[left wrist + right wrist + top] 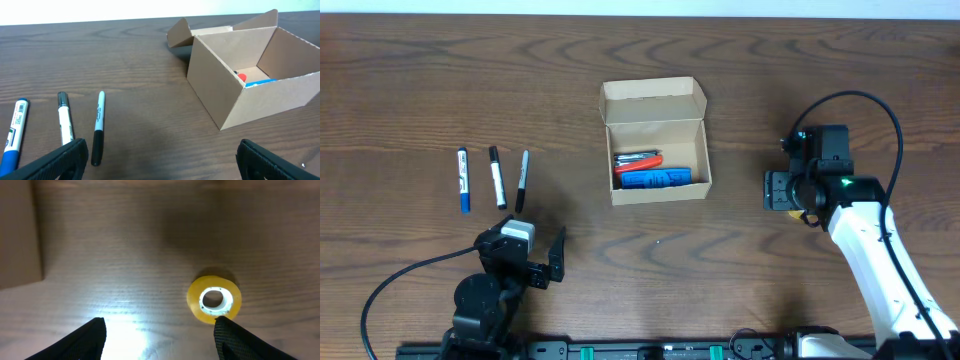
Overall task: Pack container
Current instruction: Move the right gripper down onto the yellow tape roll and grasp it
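There was the box point(655, 140), sitting open mid-tabletop, its flap point(652, 98) thrown back at 12 o'clock. Inside we saw a blue thing point(655, 178) and a red thing point(638, 160) lying along the 6 o'clock wall. The left pincer point(161, 147) waited at the box's 7 o'clock, jaws spread wide and holding nothing. The right pincer point(159, 330) hung at its 3 o'clock, jaws apart too and gripping nothing, with a yellow tape roll point(214, 300) lying just by one finger.

We judged the box to be light, thin cardboard. Its walls would likely bow under a hard squeeze, and it looked ready to skate across the smooth wood if nudged. For closing, the flap's free edge seemed the place to take it. For steadying, a side wall near a corner looked stiffest.

The box carried no print we could find. Three markers point(494, 178) lay at its 9 o'clock, and their barrel lettering was too small for us to read.
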